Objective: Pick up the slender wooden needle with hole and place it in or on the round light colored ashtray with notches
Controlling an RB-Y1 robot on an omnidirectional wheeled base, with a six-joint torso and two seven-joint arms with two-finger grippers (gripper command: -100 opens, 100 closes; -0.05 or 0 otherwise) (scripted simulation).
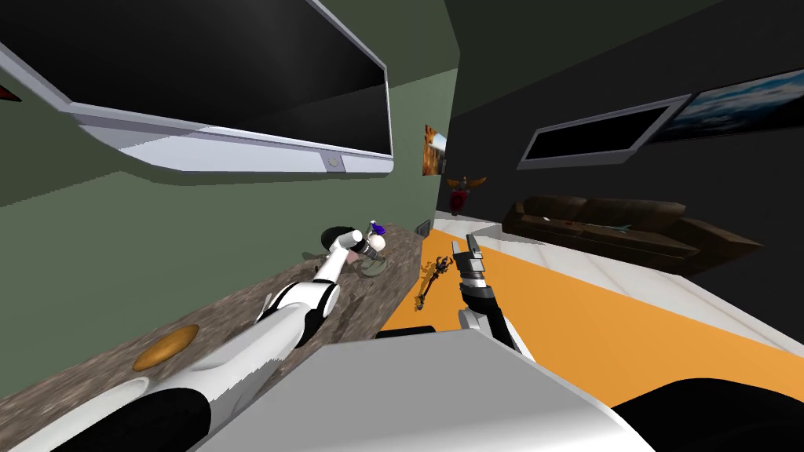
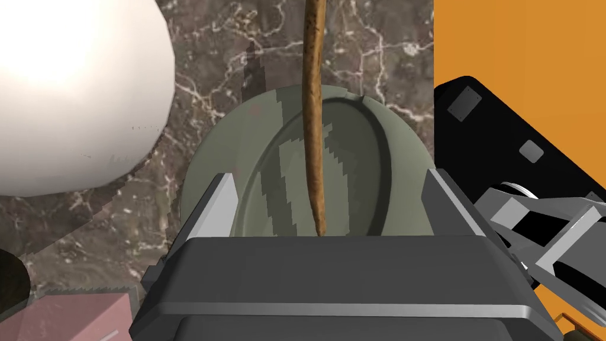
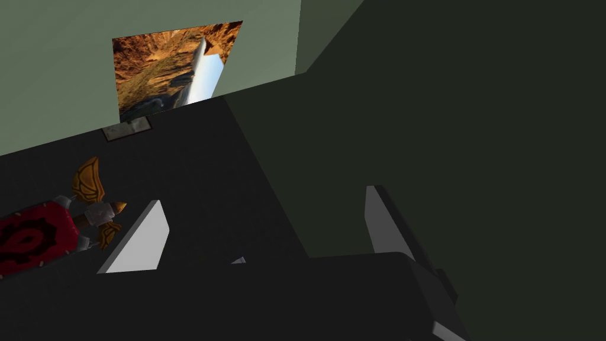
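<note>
Our left gripper (image 2: 328, 176), nearest the lens, hangs directly over the ashtray (image 2: 204, 169), a round grey-green dish on the dark veined counter (image 2: 225, 53); its fingers (image 2: 217, 203) stand spread apart and grip nothing. The needle (image 2: 312, 106), a slender brown sliver, runs midway between them and touches neither. Its long axis points straight away from the gripper body, the near tip over the bowl, the far part crossing the notched rim and passing out of frame above the counter. Whether it rests on the dish or hangs just above it we cannot tell. We judge the placing all but made, so the coming move is a straight retreat along that axis, with no sideways drift that could brush the needle. A large white rounded object (image 2: 71, 95) sits just beside the ashtray, a pink box (image 2: 77, 317) lies near the gripper body, and the orange floor (image 2: 521, 47) lies past the counter edge. Our right gripper (image 1: 463, 245), fingers likewise parted and empty, is raised over that floor, well apart from the dish and the farther arm.
</note>
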